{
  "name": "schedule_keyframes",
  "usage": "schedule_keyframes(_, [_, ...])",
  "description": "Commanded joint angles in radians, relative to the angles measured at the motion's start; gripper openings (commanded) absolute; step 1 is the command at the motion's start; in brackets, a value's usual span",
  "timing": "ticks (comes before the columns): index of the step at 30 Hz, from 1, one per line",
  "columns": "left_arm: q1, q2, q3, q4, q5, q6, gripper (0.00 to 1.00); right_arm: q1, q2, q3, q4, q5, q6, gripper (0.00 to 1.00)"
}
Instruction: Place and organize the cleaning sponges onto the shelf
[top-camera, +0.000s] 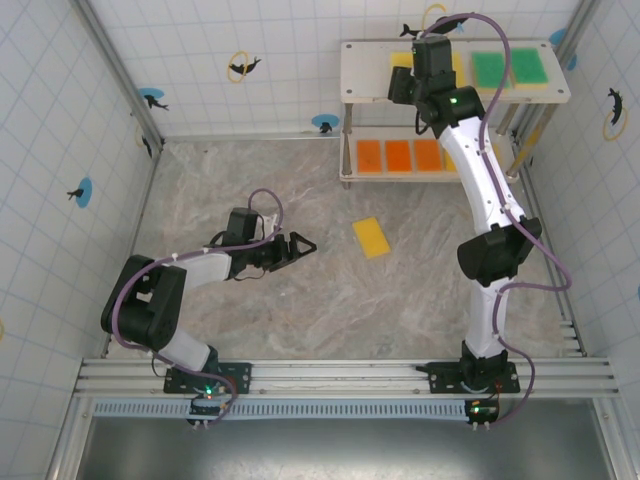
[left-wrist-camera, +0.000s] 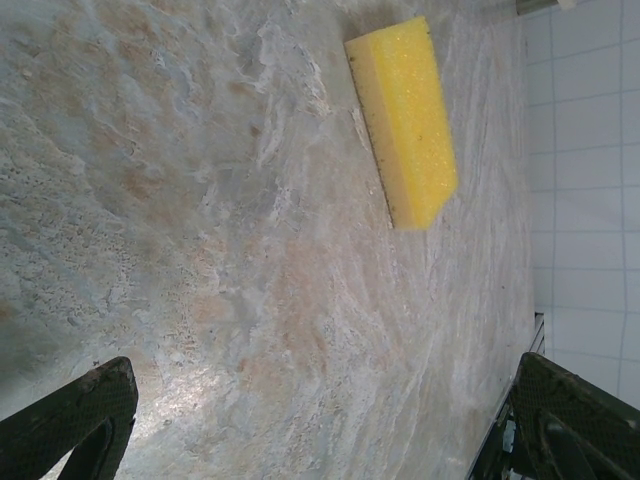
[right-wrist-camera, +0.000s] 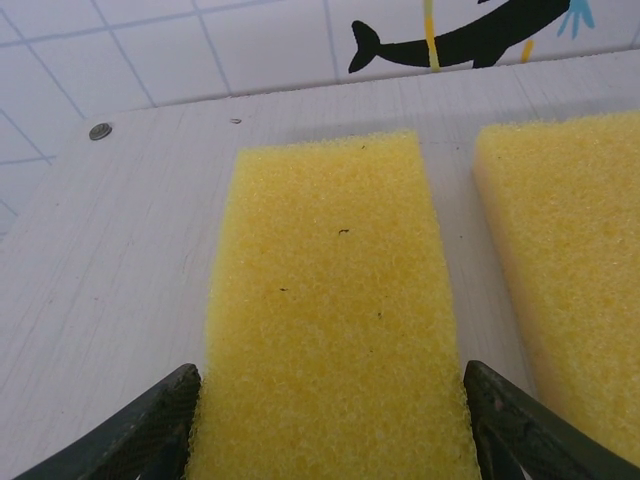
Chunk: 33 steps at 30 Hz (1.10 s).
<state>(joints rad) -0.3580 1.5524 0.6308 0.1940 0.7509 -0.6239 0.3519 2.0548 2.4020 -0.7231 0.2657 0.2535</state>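
The left arm (top-camera: 200, 268) is lying low over the marbled beige stone-look worktop (top-camera: 250, 180). Its jaws are standing wide apart, with nothing between them and nothing touching them. The one loose yellow rectangular foam sponge (top-camera: 371, 237) is lying flat on the worktop ahead of these jaws, a little off their centre line and clear of both tips. In the left wrist view its long sides are running roughly away from the jaws, slightly tilted. The left jaws are plainly the nearer pair, so this pick is probably falling to them. It is depending on bringing them forward and across until the sponge's short width is sitting between the tips.

The right arm (top-camera: 485, 190) is stretching out over the top board of the two-tier shelf of off-white boards and thin silver legs (top-camera: 365, 60). The right jaws are straddling a second yellow foam block (right-wrist-camera: 330, 300), which is lying flat on that board with its long axis pointing straight ahead of them. One tip is sitting at each long side. They are spread to about the block's width and the foam is showing no dent, so I cannot tell whether they are pinching it or merely flanking it. Just right of these jaws, a third yellow foam block (right-wrist-camera: 570, 270) is lying parallel, with a narrow strip of bare board between the two.
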Motion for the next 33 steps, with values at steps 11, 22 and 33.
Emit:
schedule_keyframes(11, [0.007, -0.025, 0.004, -0.008, 0.018, 0.030, 0.98, 0.011, 0.007, -0.007, 0.051, 0.042, 0.007, 0.70])
schedule_keyframes(22, [0.008, -0.033, -0.003, -0.011, 0.015, 0.032, 0.98, 0.028, 0.008, -0.035, 0.056, 0.097, -0.006, 0.70])
schedule_keyframes(33, [0.010, -0.035, -0.003, -0.012, 0.016, 0.031, 0.98, 0.030, 0.005, -0.037, 0.057, 0.101, -0.012, 0.73])
